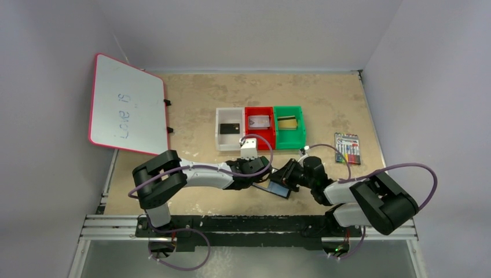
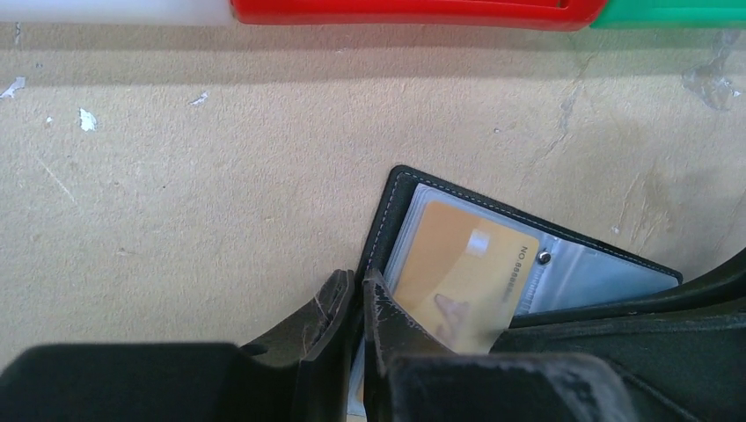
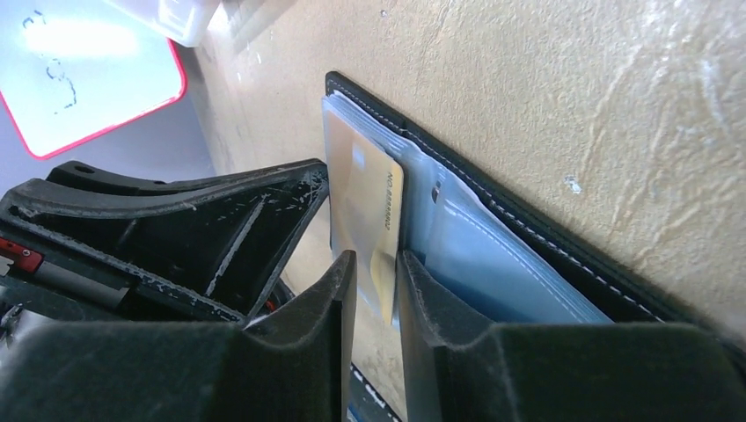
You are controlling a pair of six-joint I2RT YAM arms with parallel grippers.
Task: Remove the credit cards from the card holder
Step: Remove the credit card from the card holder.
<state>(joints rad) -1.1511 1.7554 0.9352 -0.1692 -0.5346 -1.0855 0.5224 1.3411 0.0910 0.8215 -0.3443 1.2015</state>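
The black card holder (image 1: 279, 189) lies open on the table between both arms, its clear sleeves facing up. A gold-tan credit card (image 2: 457, 264) sticks partly out of a sleeve. My left gripper (image 2: 359, 294) is shut on the holder's left edge (image 2: 387, 220), pinching cover and sleeve. My right gripper (image 3: 376, 272) stands narrowly open, with the corner of the gold card (image 3: 361, 202) between its fingers and a gap still showing on one side. A black card (image 1: 230, 128) lies in the white bin, a silver one (image 1: 259, 121) in the red bin, and a tan one with a dark stripe (image 1: 288, 121) in the green bin.
The white bin (image 1: 222, 142), red bin (image 1: 259, 110) and green bin (image 1: 289, 139) stand in a row just beyond the grippers. A pack of coloured markers (image 1: 347, 147) lies to the right. A red-framed whiteboard (image 1: 127, 104) leans at the back left.
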